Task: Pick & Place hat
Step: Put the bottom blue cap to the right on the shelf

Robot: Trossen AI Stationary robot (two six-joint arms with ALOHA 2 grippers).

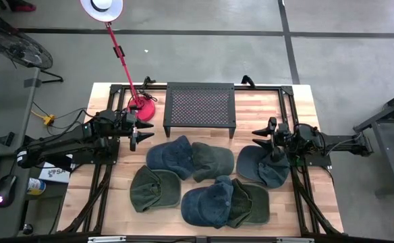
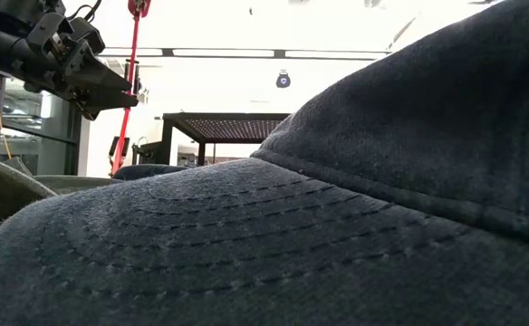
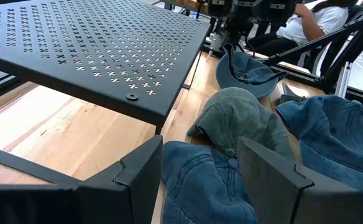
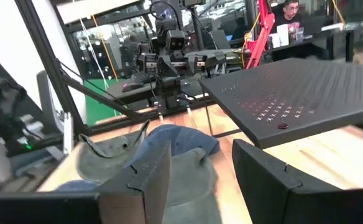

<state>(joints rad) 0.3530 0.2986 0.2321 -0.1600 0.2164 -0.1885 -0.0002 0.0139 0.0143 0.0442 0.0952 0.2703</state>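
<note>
Several caps lie on the wooden table: a blue one (image 1: 170, 155), an olive one (image 1: 212, 160), an olive one (image 1: 153, 189), a blue one (image 1: 207, 202), an olive one (image 1: 252, 204) and a dark blue one (image 1: 261, 167). My left gripper (image 1: 142, 135) hovers open at the left, fingers pointing right toward the blue cap (image 3: 200, 186). My right gripper (image 1: 264, 142) is open above the far edge of the dark blue cap and points left toward the other caps (image 4: 175, 140). Neither gripper holds anything.
A black perforated shelf (image 1: 200, 108) stands at the far middle of the table, between the arms. A red lamp's base (image 1: 141, 108) sits by the left gripper. A blue cap (image 2: 337, 208) fills the low view. People sit beyond the table (image 3: 312, 18).
</note>
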